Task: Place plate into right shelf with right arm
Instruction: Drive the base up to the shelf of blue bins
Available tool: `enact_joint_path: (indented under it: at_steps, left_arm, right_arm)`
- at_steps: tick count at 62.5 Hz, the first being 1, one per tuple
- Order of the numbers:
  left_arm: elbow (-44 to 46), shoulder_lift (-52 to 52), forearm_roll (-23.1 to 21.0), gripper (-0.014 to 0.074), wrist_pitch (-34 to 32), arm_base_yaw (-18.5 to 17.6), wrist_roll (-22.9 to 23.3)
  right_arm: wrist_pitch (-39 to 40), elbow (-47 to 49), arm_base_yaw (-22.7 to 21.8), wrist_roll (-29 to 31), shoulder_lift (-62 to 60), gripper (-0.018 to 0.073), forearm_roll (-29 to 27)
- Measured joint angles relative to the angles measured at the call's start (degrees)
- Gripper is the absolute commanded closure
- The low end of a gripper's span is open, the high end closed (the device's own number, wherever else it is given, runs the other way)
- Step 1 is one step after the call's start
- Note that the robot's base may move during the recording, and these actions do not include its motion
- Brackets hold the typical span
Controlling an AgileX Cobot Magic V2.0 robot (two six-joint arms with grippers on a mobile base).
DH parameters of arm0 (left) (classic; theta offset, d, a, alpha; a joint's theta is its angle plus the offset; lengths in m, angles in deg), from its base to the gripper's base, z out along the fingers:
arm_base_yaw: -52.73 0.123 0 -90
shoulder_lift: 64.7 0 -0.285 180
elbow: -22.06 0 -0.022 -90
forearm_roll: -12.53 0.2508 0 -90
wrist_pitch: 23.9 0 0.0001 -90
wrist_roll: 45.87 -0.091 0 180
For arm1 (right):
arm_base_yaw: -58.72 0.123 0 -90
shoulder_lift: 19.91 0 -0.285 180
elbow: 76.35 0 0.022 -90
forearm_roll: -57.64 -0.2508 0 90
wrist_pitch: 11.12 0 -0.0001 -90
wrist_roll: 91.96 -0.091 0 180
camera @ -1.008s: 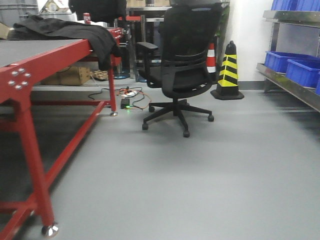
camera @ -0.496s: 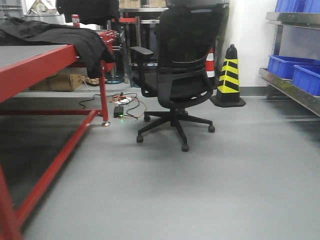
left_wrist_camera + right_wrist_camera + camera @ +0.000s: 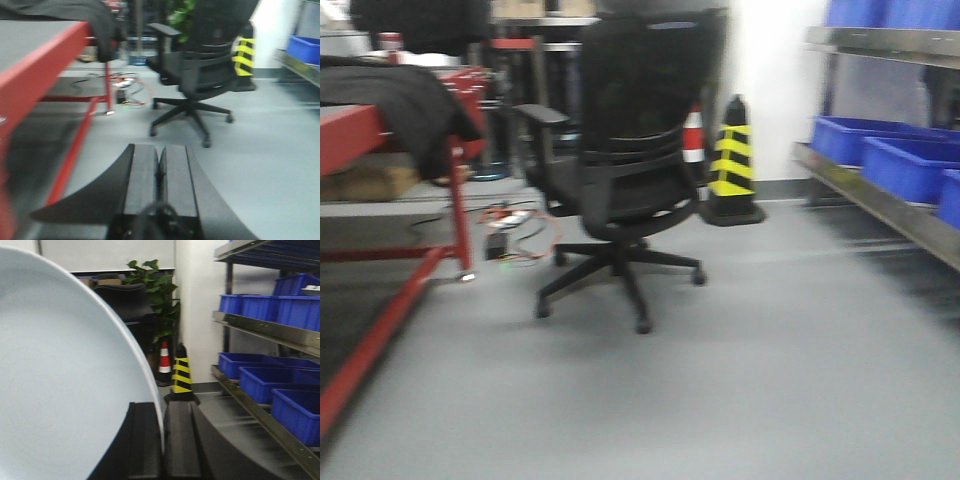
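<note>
Plate (image 3: 60,380) secured, with right gripper (image 3: 162,440) pinched tight on its rim, but right shelf (image 3: 260,329) stands far right — placement not yet done.

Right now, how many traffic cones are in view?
2: a yellow-and-black cone by the white wall, and a red-and-white cone left of it, partly behind the office chair. More may be hidden.

Front cam is blurry. I see a black office chair (image 3: 625,170) at 12 o'clock and a yellow-black striped cone (image 3: 732,165) beyond it at 1. The right shelf (image 3: 880,205) with blue bins (image 3: 910,165) is at 3. Red bench (image 3: 350,135) with black cloth (image 3: 410,105) at 9, cables (image 3: 525,225) on the floor by its leg.
</note>
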Motion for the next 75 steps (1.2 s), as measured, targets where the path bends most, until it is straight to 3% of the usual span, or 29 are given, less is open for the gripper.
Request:
enact_joint_path:
  at_steps: [75]
  left_arm:
    - [0.0, 0.0, 0.0, 0.0643, 0.0, 0.0, 0.0]
  right_arm:
    - [0.0, 0.0, 0.0, 0.0, 0.0, 0.0505, 0.0]
